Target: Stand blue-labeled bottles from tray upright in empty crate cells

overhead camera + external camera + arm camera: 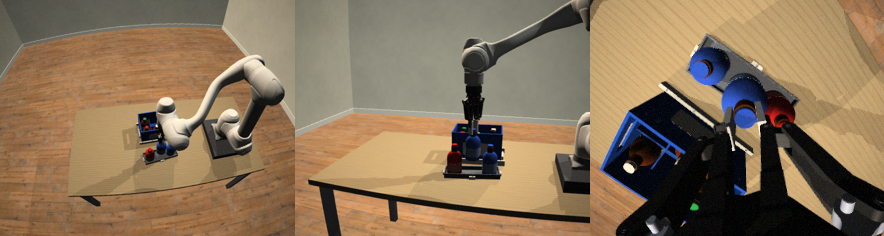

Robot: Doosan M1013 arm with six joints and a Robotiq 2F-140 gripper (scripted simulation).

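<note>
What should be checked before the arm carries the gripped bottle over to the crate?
1. Tool shut on the blue bottle's neck: ok.
2. Bottle lifted off the tray: ok.
3. Bottle hanging upright: ok.
4. Bottle bottom above the crate rim: not ok.
5. Red bottle and second blue bottle upright on the tray: ok.
6. Empty crate cell free: cannot tell.
</note>
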